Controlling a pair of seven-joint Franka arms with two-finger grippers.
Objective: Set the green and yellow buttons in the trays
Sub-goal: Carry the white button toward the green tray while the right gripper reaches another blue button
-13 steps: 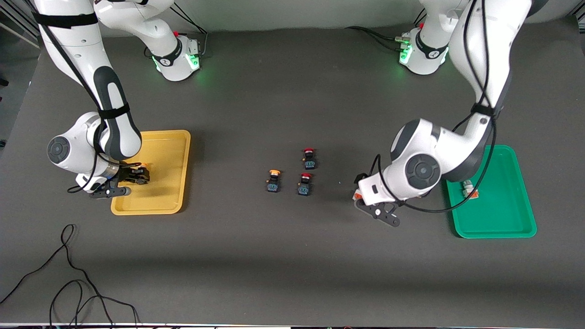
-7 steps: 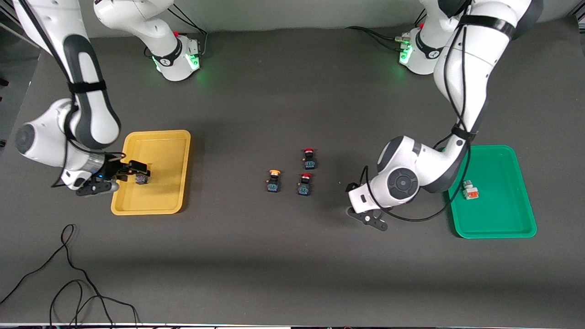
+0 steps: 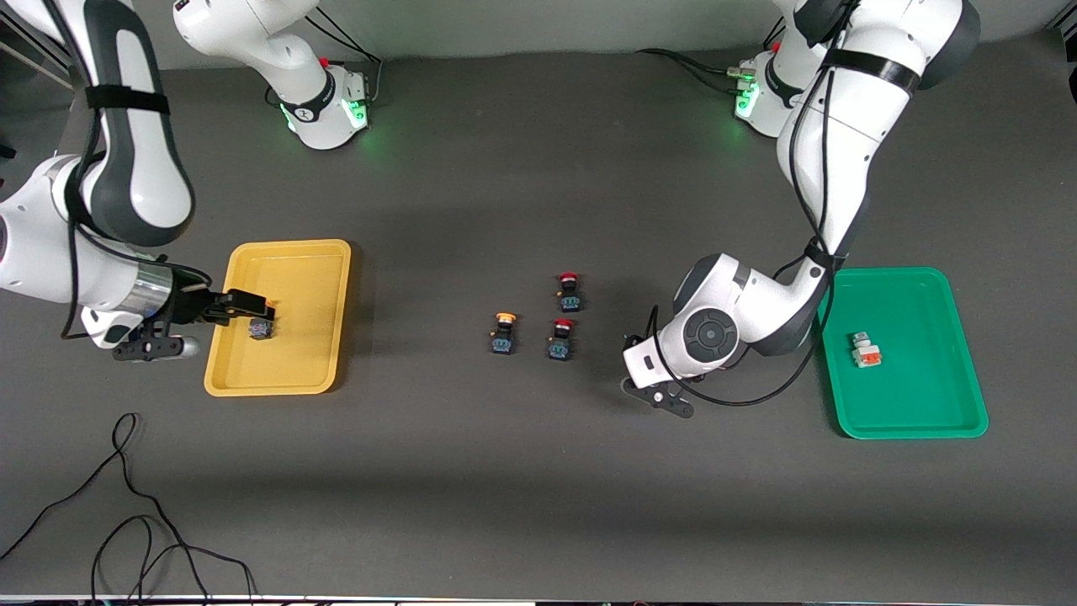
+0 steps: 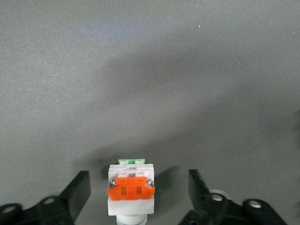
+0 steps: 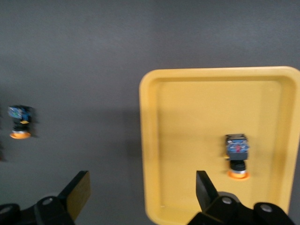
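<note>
A pale white button (image 4: 131,193) with an orange block lies on the grey table between the fingers of my left gripper (image 4: 133,199), which is open with a gap on each side. In the front view the left gripper (image 3: 655,394) hides this button. A second white button (image 3: 865,349) lies in the green tray (image 3: 951,421). My right gripper (image 3: 240,305) hangs open over the rim of the yellow tray (image 3: 286,383); it shows as empty (image 5: 140,197). A black button with a yellow cap (image 3: 262,330) lies in the yellow tray (image 5: 154,140). Another yellow-capped button (image 3: 504,332) sits mid-table.
Two black buttons with red caps (image 3: 570,292) (image 3: 561,339) sit beside the yellow-capped one, between it and the left hand. Loose black cables (image 3: 126,513) lie near the front edge at the right arm's end.
The right gripper let go of the black yellow-capped button in the yellow tray, opened and drew back upward. The left hand shifted toward the table's middle, uncovering the green tray's button.
</note>
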